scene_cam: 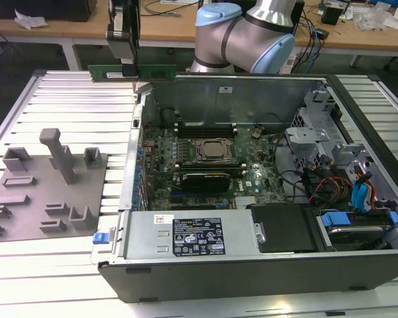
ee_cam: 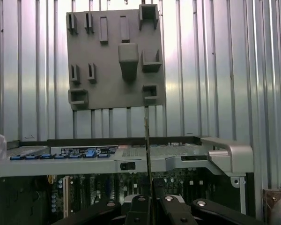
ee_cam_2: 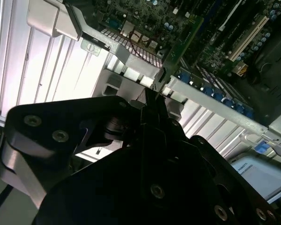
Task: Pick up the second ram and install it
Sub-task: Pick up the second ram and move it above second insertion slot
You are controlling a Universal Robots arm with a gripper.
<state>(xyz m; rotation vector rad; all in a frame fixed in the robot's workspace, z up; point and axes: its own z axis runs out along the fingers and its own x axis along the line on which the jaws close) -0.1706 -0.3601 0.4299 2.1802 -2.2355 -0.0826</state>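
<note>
On the exterior view's left, a grey fixture plate lies flat on the ribbed metal table, well clear of the action. Moving along, here's the gripper, hanging high over the far corner of the open computer case, fingers pinched shut on the memory stick. The stick is up in the air, held level by its top edge, just above the case wall and well above the board. In the first wrist view it shows edge-on, a thin straight line rising from between the fingers, with the case rim right beneath it. Further right sits the motherboard with its processor socket, then a tangle of cables by the drive bay. Now, the worries. That pinch covers a short stretch of a long stick, so I reckon any knock could swing it in the grip. The case rim is the obvious culprit, since the lower edge could clip it on the way across. A tilted stick would meet its slot crooked, and pressing down then could jam it or stress the board. The cables look too far off to snag.
</note>
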